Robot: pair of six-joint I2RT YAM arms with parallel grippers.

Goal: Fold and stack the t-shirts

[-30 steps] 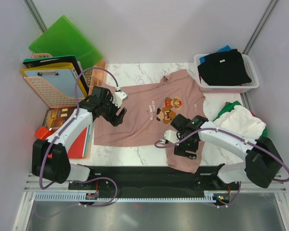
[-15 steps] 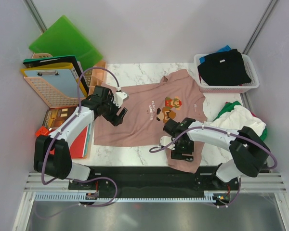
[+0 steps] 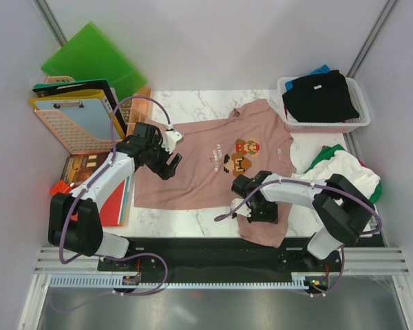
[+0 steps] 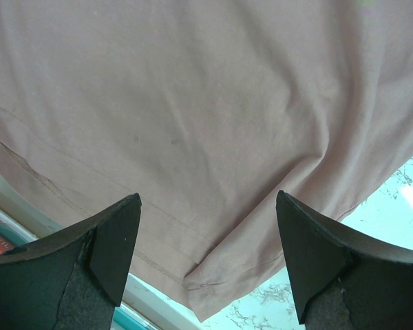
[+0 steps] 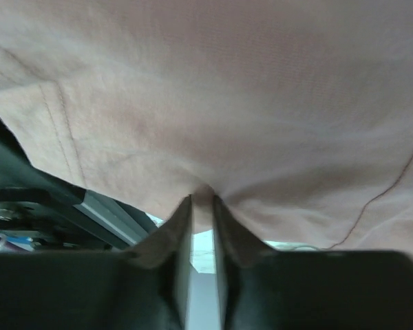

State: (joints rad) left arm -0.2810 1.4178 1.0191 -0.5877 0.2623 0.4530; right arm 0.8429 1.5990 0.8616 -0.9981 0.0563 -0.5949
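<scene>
**Right gripper pinches the pink t-shirt's near edge; left gripper hangs wide over its left side**

From above, the pink t-shirt (image 3: 199,175) lies spread print-up on the marble table (image 3: 193,103), its collar toward the right side and one near part hanging toward the front edge. The left gripper (image 3: 166,158) sits over the shirt's left side and the right gripper (image 3: 261,210) over its near right part, but this view does not show how either pair of jaws stands.

The wrist cameras settle that. On the left, the left gripper (image 4: 206,261) has its jaws spread wide above the pink t-shirt (image 4: 193,103), with the hem and a corner of the cloth between them and nothing gripped. On the right, the right gripper (image 5: 201,206) has its jaws drawn narrow on a small raised fold of the pink t-shirt (image 5: 261,82).

Only the overhead view shows the other shirts. A black shirt (image 3: 320,96) fills the white basket (image 3: 358,124) at the far right. A white shirt (image 3: 341,172) lies on a green shirt (image 3: 321,157) just beside the pink one.
</scene>
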